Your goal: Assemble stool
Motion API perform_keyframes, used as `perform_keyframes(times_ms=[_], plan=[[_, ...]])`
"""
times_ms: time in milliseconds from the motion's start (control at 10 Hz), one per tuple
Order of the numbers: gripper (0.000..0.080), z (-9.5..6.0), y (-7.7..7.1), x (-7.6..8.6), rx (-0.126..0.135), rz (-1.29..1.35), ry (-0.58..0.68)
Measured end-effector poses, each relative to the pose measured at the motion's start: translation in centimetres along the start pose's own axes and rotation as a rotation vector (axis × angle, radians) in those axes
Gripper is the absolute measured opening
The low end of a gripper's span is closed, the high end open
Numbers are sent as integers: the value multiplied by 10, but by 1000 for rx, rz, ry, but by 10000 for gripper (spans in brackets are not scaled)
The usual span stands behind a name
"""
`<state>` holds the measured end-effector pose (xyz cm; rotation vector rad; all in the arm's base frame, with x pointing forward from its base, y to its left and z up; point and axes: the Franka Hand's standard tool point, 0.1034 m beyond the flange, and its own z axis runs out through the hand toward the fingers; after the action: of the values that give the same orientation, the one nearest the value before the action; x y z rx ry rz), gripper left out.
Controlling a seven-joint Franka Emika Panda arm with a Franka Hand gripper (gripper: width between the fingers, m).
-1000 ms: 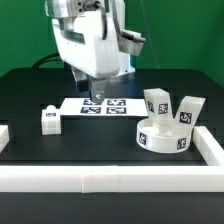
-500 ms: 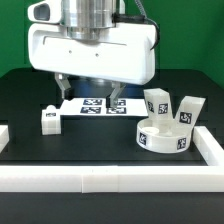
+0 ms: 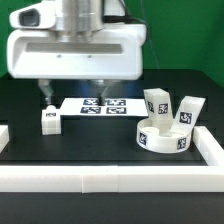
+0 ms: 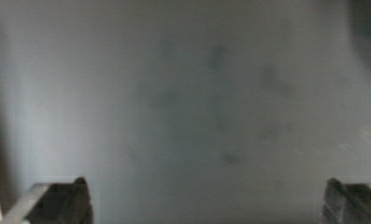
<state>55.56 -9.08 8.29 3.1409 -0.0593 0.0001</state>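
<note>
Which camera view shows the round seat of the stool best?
The exterior view: the round seat sits sharp and unobstructed on that view's right. The wrist view shows none of it, only a blurred grey surface and two fingertips.

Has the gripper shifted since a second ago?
Yes. The gripper has moved toward the exterior view's left, judged against the marker board, nearer the lone leg.

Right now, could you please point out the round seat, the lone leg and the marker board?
round seat [image 3: 160, 140], exterior view, front wall
lone leg [image 3: 49, 120], exterior view, front face
marker board [image 3: 69, 104], exterior view, bare edge
</note>
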Motion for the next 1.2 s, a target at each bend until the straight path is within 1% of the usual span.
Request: perform_keyframes(times_ms=[100, 200, 300, 400, 500, 600, 700, 800, 900, 1000, 1100, 1200], plan=[[649, 7, 16, -11, -4, -14, -2], [649, 13, 26, -20, -8, -6, -9], [649, 13, 23, -23, 0, 3, -50], [649, 12, 23, -20, -4, 2, -40], [649, 14, 20, -27, 13, 11, -96], [649, 14, 17, -30, 25, 10, -184], [649, 14, 17, -31, 29, 5, -298], [649, 18, 24, -32, -19, -56, -383], [649, 25, 28, -40, -11, -90, -475], [649, 32, 33, -39, -10, -138, -493], [649, 32, 31, -50, -2, -117, -590], [649, 31, 31, -54, -7, -111, -697]])
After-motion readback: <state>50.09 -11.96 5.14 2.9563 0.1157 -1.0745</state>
